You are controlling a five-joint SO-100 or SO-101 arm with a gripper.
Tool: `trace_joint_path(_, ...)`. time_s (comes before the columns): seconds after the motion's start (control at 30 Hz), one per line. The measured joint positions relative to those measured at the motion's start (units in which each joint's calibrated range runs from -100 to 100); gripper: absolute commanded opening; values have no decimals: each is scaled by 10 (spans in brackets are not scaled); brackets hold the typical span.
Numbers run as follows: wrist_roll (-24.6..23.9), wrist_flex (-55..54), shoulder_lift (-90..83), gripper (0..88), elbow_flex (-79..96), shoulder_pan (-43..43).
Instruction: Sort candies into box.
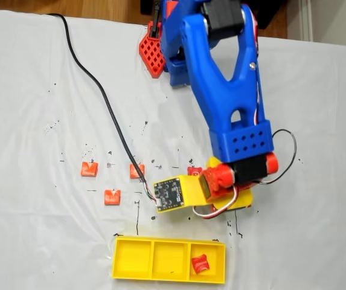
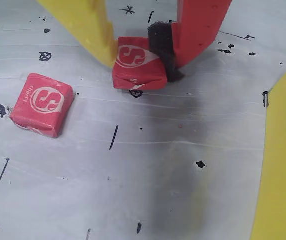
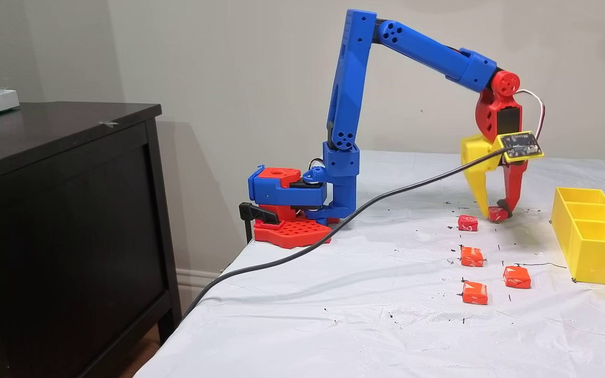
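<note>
Jaws point(image 2: 143, 61) squeeze one candy point(image 2: 138, 70) that sits on the white desk point(image 3: 386, 294). Another candy point(image 2: 42, 104) lies just left of it in the wrist view. Box point(image 1: 169, 260) sits at the near edge, one candy point(image 1: 200, 263) in its right part.

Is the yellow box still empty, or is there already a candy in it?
Not empty. In a fixed view, the yellow box holds one candy in its right compartment; the other two compartments look empty.
</note>
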Motion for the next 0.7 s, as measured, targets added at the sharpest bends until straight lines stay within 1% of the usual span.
trace_joint_path(0.13,2,18,-58,2,-13,27)
trace_joint_path(0.3,7,53,-87,2,-84,66)
trace_joint_path(0.5,5,60,-88,1,-153,99)
trace_joint_path(0.7,-1,77,-21,1,-236,125)
